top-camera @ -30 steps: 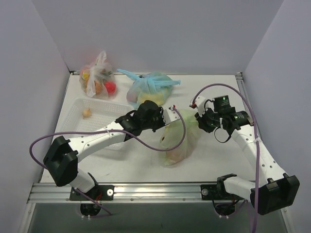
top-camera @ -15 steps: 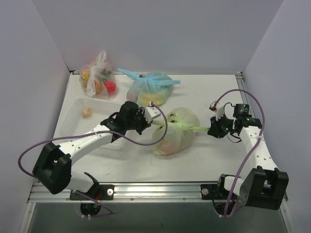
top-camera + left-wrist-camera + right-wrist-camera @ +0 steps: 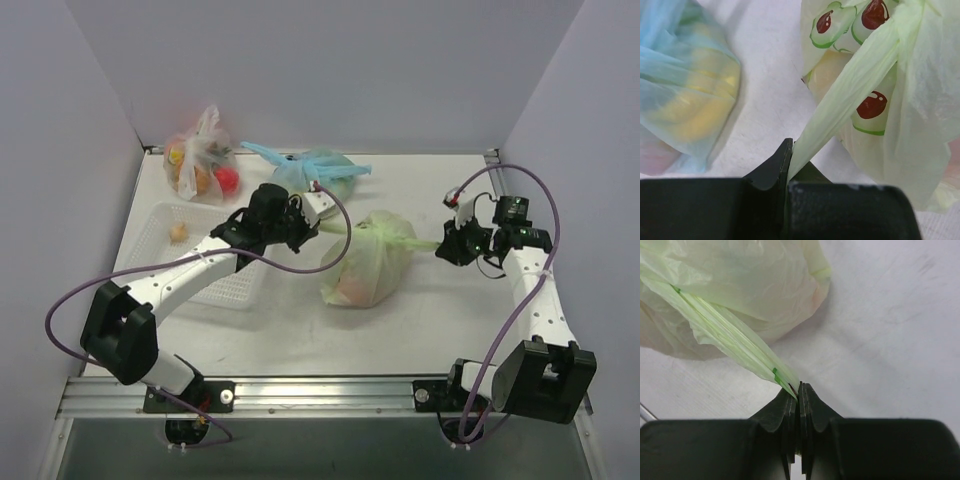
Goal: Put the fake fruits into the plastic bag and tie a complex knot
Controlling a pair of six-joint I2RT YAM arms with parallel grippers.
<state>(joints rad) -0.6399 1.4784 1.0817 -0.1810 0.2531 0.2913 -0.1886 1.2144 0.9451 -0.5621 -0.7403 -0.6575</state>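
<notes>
The pale green plastic bag (image 3: 370,265) lies mid-table, bulging, with fake fruits (image 3: 350,290) showing dimly through its film. One handle strip runs left into my left gripper (image 3: 318,216), which is shut on it. In the left wrist view the strip (image 3: 840,105) enters the closed jaws of the left gripper (image 3: 788,172), and the bag (image 3: 920,100) shows printed red-and-green marks. The other handle stretches right to my right gripper (image 3: 447,246), also shut on it. In the right wrist view the stretched handle (image 3: 735,340) ends between the jaws of the right gripper (image 3: 799,388).
A light blue knotted bag (image 3: 315,172) sits just behind the left gripper and shows beside it (image 3: 685,95) in the left wrist view. A clear bag with orange and red fruit (image 3: 200,165) stands at the back left. A white basket (image 3: 160,235) holding one small fruit (image 3: 178,233) lies under the left arm.
Both grippers have pulled apart, drawing the two handles taut. The bag has shifted slightly to the right and toward the back, and the left gripper has moved toward the blue bag.
</notes>
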